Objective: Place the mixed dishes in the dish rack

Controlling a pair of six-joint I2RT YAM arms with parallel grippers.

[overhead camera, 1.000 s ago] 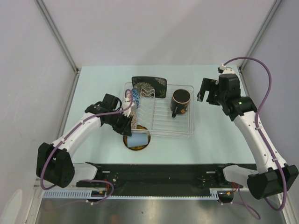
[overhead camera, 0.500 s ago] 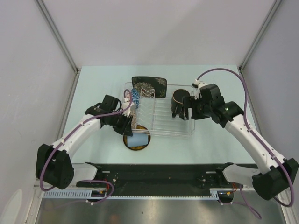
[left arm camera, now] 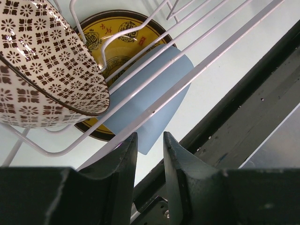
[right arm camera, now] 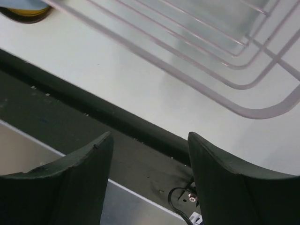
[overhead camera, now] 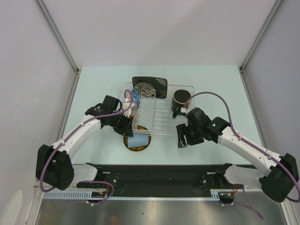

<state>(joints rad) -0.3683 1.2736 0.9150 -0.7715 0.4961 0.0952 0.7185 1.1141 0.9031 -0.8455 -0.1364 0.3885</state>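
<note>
The clear dish rack (overhead camera: 161,123) holds the black floral square plate (overhead camera: 150,86) on edge at its back, the blue patterned bowl (overhead camera: 136,96) and the red-inside dark mug (overhead camera: 181,100). The beige patterned bowl (left arm camera: 42,65) leans in the rack wires (left arm camera: 187,75). The pale blue cup (overhead camera: 138,140) lies on the small yellow plate (overhead camera: 130,144) in front of the rack; both show in the left wrist view, the cup (left arm camera: 150,103) over the plate (left arm camera: 108,33). My left gripper (overhead camera: 127,125) hangs at the rack's front left corner, jaws narrowly apart and empty (left arm camera: 149,140). My right gripper (overhead camera: 182,139) is wide open and empty (right arm camera: 150,140) before the rack's front right.
A black rail (overhead camera: 164,171) runs along the table's near edge, in front of the right gripper. White walls and metal posts close in the left, right and back sides. The rack's front wire (right arm camera: 225,84) shows in the right wrist view.
My right arm swung from the back right, past the mug, down to the front of the rack near the table's edge. The left arm and the dishes have not moved.
</note>
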